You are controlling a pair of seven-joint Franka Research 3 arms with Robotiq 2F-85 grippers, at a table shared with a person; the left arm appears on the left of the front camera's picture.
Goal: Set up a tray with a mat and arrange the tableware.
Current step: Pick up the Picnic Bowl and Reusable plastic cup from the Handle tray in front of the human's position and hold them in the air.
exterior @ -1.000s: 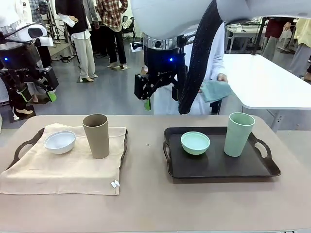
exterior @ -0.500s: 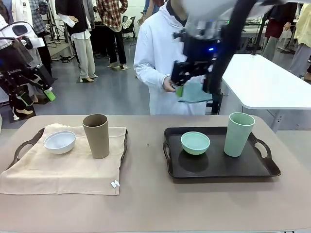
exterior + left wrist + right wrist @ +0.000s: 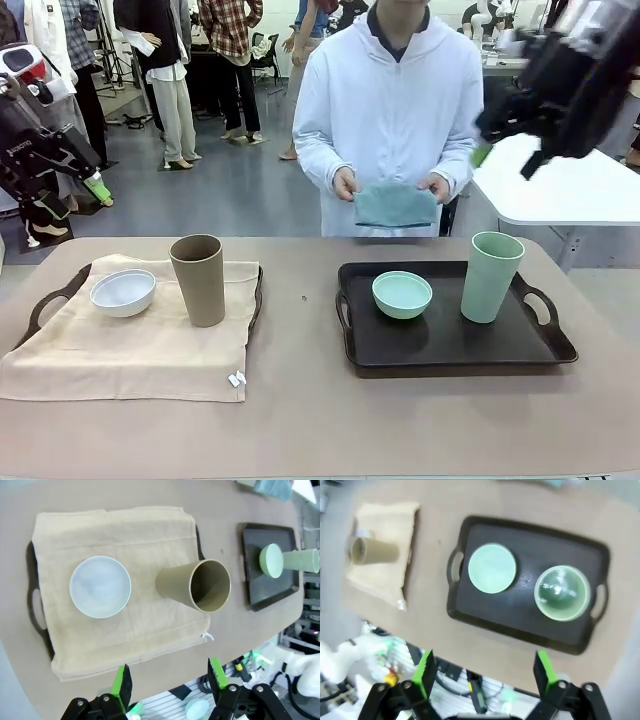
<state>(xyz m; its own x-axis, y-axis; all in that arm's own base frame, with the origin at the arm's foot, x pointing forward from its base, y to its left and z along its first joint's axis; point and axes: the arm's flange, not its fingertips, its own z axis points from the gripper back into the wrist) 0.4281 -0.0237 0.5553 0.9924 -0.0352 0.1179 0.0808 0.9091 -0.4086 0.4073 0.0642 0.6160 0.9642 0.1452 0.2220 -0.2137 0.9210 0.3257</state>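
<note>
Table (image 3: 300,430) | right tray (image 3: 450,345) held pale cup (image 3: 492,277), mint bowl (image 3: 402,295) | left tray (image 3: 30,560) under beige mat (image 3: 130,350) carried brown cup (image 3: 199,280), white bowl (image 3: 123,292) | left gripper (image 3: 169,680), right gripper (image 3: 484,670) both hung aloft, spread, empty.

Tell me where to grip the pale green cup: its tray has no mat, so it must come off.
Probably the upper wall of the pale green cup, just below the rim, approached from the robot's right, since the mint green bowl sits to its left. It stands upright, handleless, and widens upward, so a side grip there should hold.
</note>
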